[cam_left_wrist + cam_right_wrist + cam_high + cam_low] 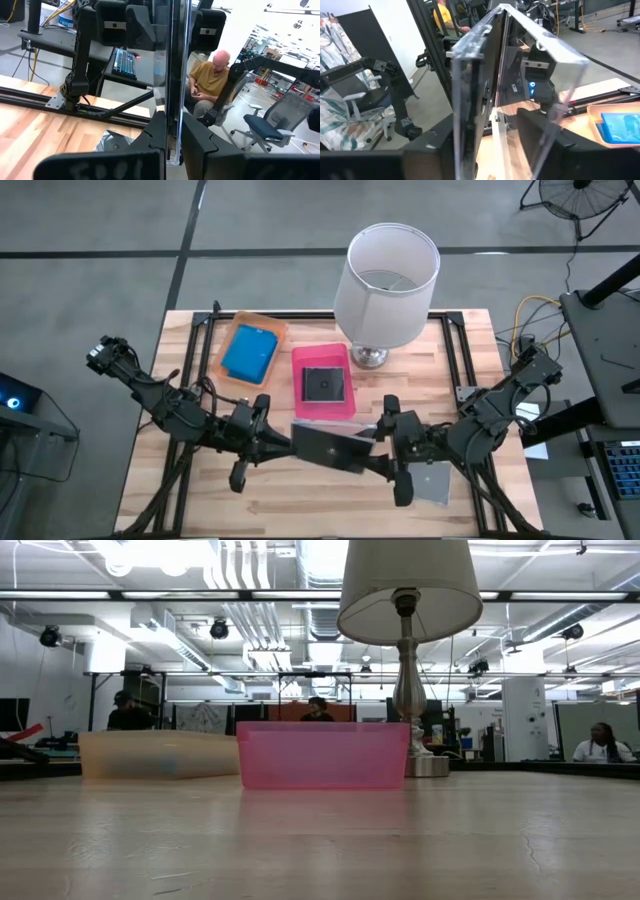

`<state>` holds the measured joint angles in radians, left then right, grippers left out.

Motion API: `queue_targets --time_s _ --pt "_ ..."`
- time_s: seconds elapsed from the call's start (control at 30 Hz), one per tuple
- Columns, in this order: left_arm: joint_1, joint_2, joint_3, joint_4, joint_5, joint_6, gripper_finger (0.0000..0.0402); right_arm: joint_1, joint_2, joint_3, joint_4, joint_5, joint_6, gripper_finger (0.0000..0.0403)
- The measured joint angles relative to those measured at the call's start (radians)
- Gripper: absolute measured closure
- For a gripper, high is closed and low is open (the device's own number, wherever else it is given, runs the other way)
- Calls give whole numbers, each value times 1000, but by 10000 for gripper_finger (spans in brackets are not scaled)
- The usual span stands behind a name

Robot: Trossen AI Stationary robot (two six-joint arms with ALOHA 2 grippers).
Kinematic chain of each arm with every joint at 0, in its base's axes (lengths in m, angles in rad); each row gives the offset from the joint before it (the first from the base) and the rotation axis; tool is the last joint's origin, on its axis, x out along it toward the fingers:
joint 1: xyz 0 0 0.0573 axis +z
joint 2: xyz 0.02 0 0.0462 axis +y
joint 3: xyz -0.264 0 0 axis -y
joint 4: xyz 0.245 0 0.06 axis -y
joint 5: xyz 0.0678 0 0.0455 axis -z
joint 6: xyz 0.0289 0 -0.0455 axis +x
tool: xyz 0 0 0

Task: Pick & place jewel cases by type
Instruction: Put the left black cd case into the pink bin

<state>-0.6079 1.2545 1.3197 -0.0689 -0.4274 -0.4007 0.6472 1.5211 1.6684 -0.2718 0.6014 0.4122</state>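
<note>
The dark grey and clear square jewel case [330, 447] hangs in the air between both arms, above the front middle of the wooden desk [190, 490]; it could slip or spring open and drop if one side lets go before the other has it firmly; the left gripper [285, 442] has its jaws pinched tight on the case's edge, while the right gripper [378, 448] has its jaws straddling the opposite edge, half closed, their hold not yet certain; another grey case [432, 483] lies on the desk beneath the right arm.
</note>
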Motion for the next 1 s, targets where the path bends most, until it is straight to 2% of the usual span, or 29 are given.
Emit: queue_targets --time_s 0.33,0.53,0.8,1.0 --pt "0 0 0 2 0 0 381 0 -1 0 0 0 -5 335" --pt "0 0 3 16 1 3 378 0 -2 0 -1 4 -8 376" --pt "0 0 32 8 1 -14 370 0 -3 0 7 4 -14 387" --pt "0 -16 75 -34 0 -21 315 1 -2 -1 -9 -5 -23 386"
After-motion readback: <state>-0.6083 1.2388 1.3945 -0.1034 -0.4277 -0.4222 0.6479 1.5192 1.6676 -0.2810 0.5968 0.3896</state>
